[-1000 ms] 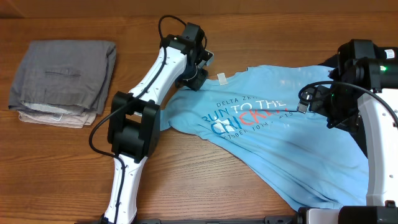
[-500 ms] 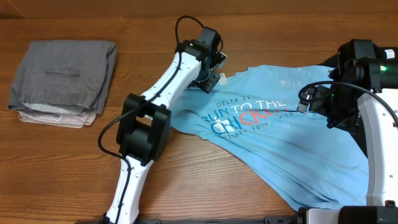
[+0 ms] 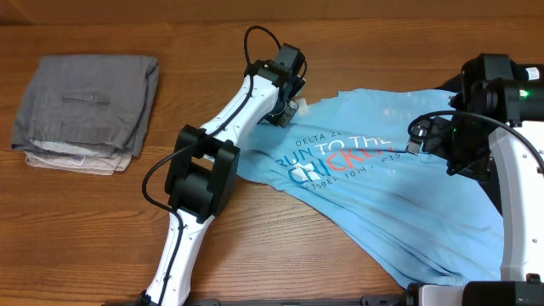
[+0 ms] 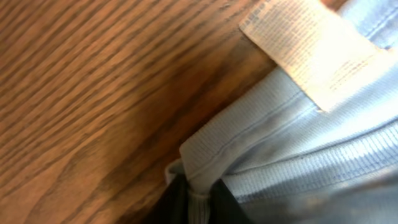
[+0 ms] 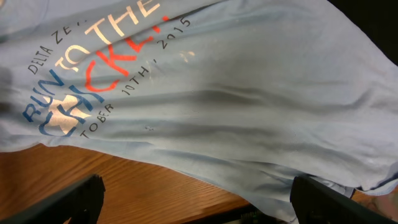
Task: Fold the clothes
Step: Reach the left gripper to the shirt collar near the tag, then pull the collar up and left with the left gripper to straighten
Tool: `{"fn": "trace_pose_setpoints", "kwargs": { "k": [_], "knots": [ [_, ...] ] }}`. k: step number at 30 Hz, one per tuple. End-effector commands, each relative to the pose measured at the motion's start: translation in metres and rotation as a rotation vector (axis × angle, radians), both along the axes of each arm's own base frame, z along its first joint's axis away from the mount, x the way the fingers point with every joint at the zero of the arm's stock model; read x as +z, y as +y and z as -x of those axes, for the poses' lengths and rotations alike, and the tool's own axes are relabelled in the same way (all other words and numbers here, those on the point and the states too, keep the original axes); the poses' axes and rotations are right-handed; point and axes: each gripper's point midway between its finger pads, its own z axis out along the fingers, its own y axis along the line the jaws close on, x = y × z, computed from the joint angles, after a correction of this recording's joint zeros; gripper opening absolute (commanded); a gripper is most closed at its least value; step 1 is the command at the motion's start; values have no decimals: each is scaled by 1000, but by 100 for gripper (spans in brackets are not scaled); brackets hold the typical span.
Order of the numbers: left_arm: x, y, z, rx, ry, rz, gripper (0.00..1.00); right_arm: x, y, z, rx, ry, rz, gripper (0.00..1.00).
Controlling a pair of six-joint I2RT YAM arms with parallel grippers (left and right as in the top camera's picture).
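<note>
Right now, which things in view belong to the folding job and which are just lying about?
Job:
light blue T-shirt
left pincer, pinching its collar
right pincer, open over the shirt

Lying about:
folded grey clothes, apart from the shirt

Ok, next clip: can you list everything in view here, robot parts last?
light blue short-sleeved cotton T-shirt: one, light blue with white and coral lettering, rumpled right of centre
white rectangular neck label: one, white, at the shirt's collar
folded grey fabric stack: one, grey, table's far left
brown wooden table: one, brown, under everything
left gripper: one, black, pinching the shirt's collar
right gripper: one, black, open above the shirt
</note>
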Motion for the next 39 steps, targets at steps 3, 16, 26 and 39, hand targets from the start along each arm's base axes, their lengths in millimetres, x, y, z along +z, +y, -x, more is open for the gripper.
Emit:
{"fn": "trace_pose_setpoints", "kwargs": {
  "k": [3,16,26,39],
  "knots": [
    [-3,24,-14,121,-48,-63,9,6,-3,-1,-11,-24,8,100],
    [0,169,-39,666,-76,-139,12,6,-3,-1,-11,-24,8,100],
    [0,224,-50,818,5,87,21,6,-3,-1,-11,-24,8,100],
    [165,122,-99,557,-270,339,40,6,-3,-1,-11,-24,8,100]
  ]
}}
